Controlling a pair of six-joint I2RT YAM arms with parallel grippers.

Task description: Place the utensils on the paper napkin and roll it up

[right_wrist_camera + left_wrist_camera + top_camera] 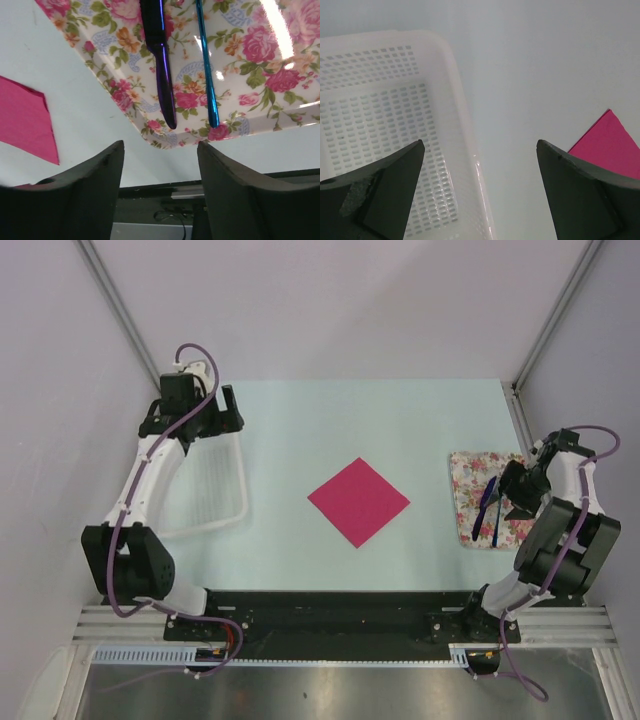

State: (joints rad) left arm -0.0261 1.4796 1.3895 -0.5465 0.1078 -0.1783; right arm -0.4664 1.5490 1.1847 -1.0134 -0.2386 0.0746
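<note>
My right claw (160, 146) hung partly open and empty by the edge of the tray (125, 50); I judged it best to straddle one utensil (161, 65) squarely before closing.

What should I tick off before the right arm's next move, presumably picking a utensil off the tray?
1. Paper napkin flat and bare, mid-table: ok.
2. Utensils lying uncovered on the floral tray: ok.
3. Right gripper jaws apart, empty: ok.
4. Right gripper aligned over one utensil: cannot tell.
5. Left gripper open, at the white basket, away from the tray: ok.
</note>
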